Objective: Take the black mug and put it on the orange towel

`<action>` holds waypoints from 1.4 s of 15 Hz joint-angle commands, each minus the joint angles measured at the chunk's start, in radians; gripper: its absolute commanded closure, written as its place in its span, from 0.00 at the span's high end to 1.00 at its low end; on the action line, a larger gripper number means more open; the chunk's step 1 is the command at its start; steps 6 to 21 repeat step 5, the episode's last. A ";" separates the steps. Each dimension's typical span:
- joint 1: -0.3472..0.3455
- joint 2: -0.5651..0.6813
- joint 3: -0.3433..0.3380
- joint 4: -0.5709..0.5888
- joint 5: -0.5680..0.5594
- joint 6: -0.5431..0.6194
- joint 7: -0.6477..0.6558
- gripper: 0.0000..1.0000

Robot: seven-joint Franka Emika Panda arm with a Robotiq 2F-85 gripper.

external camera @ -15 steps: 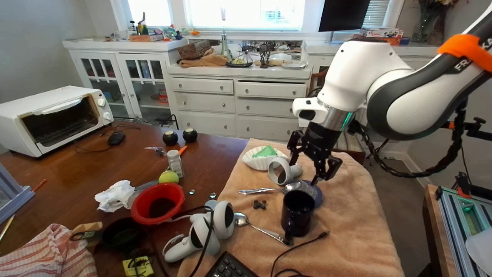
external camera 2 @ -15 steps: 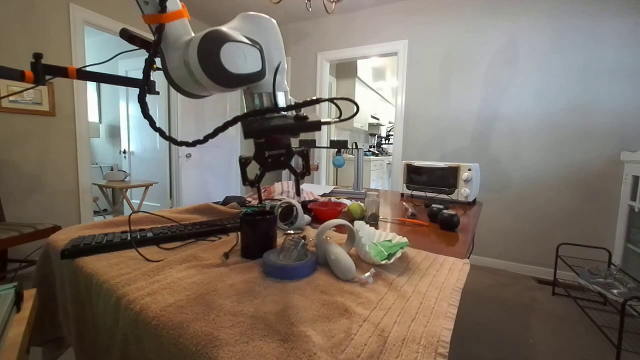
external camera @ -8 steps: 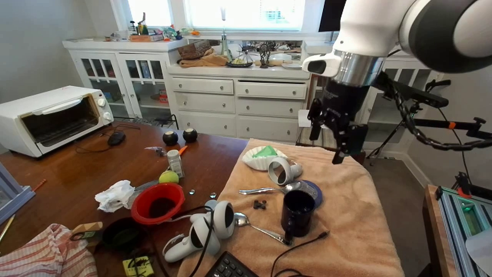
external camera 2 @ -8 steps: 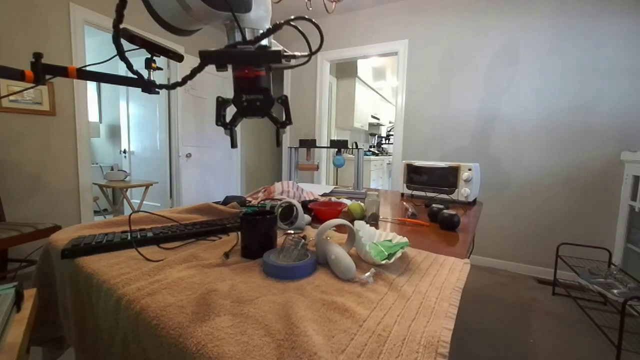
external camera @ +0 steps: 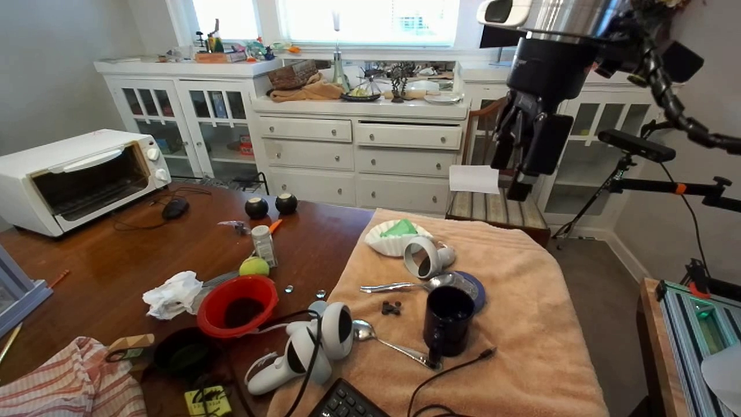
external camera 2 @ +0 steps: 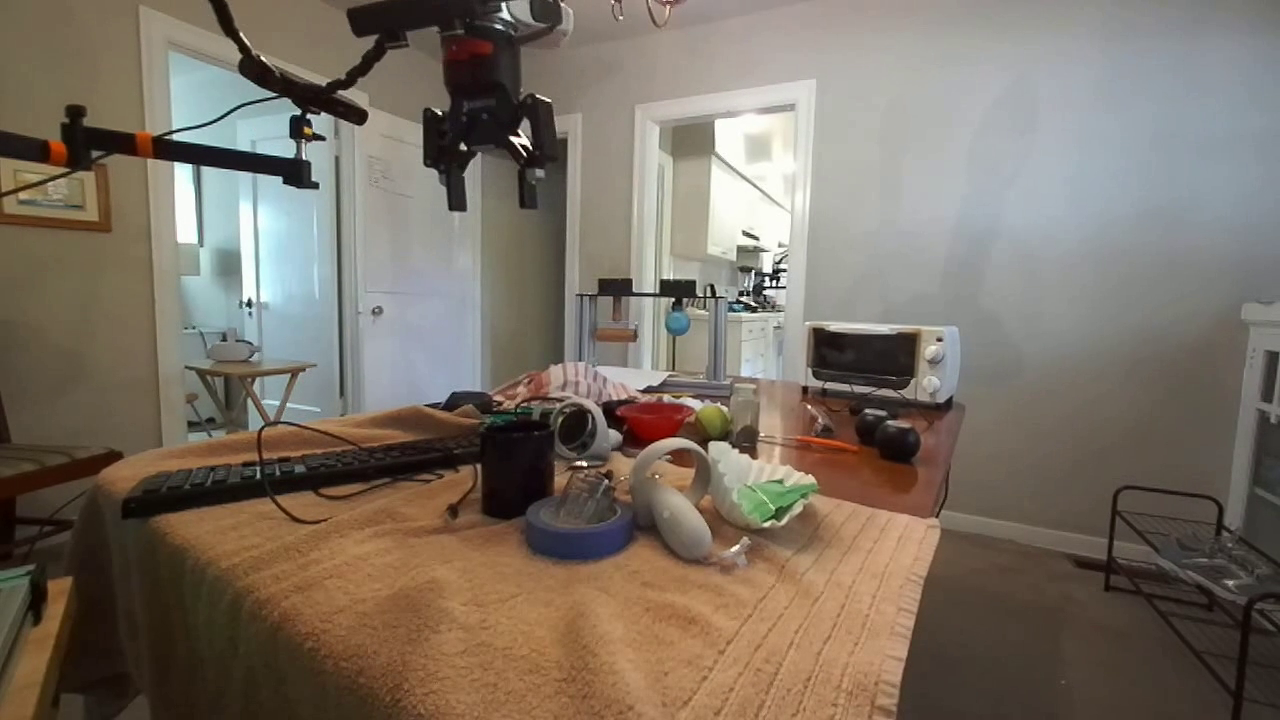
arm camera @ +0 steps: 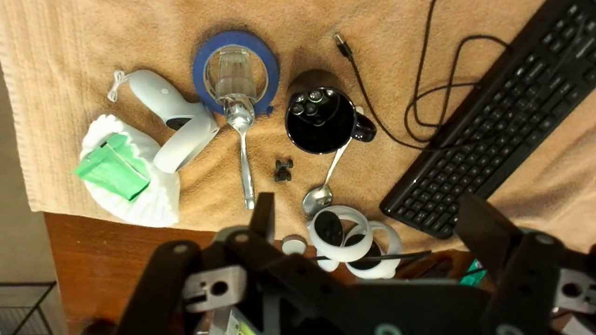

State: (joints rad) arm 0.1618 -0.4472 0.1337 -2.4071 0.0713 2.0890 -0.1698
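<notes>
Nearest in the wrist view, the fingers (arm camera: 264, 216) are spread wide, bare, well above the orange towel (arm camera: 356, 184). Below and well apart from them, the mug (arm camera: 321, 137) stands upright on the towel, just beside blue tape (arm camera: 237, 38); only this view shows round glints (arm camera: 315, 96) inside the mug. Both exterior views, unlike the wrist view, also show a red bowl (external camera 2: 655, 424) on the counter (external camera: 312, 243) and, farther off, a white oven (external camera 2: 865, 358).
</notes>
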 commanded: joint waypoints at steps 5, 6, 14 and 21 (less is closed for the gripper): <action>0.006 -0.003 0.003 0.023 0.024 -0.020 0.115 1.00; 0.006 -0.003 0.003 0.023 0.024 -0.020 0.115 1.00; 0.006 -0.003 0.003 0.023 0.024 -0.020 0.115 1.00; 0.006 -0.003 0.003 0.023 0.024 -0.020 0.115 1.00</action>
